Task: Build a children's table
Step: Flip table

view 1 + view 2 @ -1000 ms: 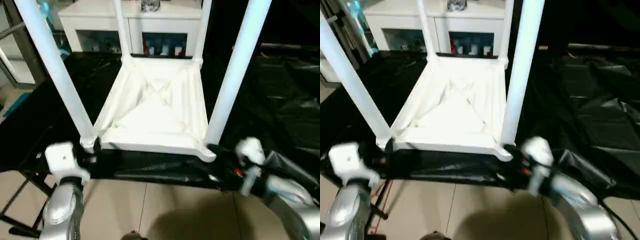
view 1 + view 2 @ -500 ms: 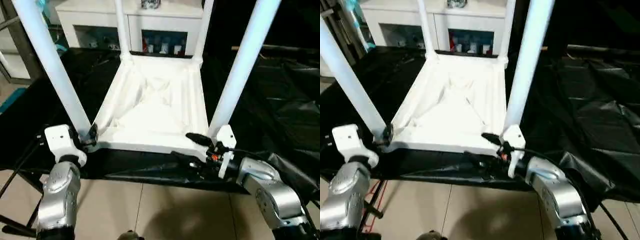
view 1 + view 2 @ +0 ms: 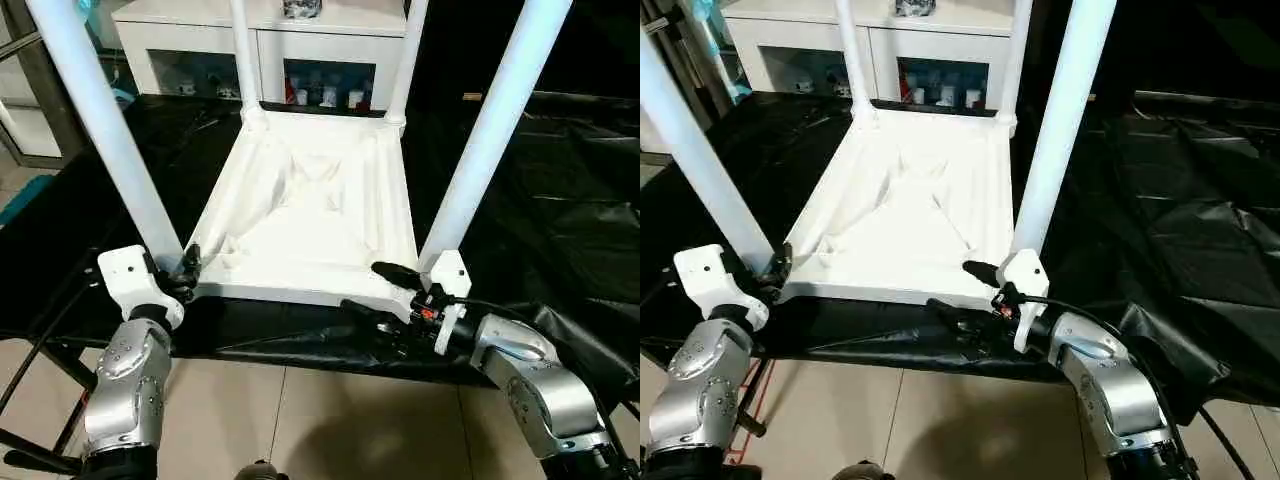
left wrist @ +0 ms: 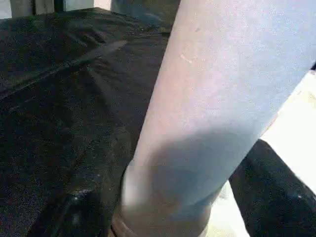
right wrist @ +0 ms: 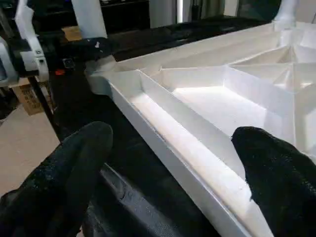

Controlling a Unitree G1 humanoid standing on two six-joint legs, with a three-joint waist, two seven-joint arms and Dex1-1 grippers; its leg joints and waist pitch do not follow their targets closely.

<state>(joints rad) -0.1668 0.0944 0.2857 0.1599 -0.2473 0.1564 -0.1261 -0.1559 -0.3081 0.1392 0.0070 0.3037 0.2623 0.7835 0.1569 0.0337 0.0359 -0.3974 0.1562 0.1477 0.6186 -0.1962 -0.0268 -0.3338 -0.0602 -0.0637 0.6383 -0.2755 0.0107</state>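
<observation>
Left eye view, upturned white children's table [image 3: 310, 215], right hand [image 3: 375, 288] spread, left hand [image 3: 186, 272] unclear.

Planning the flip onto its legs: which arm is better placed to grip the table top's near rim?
Right. Its end effector is open, fingers straddling the table top's near rim. The left end effector sits at the near-left leg base instead.

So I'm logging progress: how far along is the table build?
Done: all four legs stand in the upturned top's corner sockets. In hand: the left gripper sits at the near-left leg's base; the right gripper is open astride the top's near edge. Left: turning it upright.
</observation>
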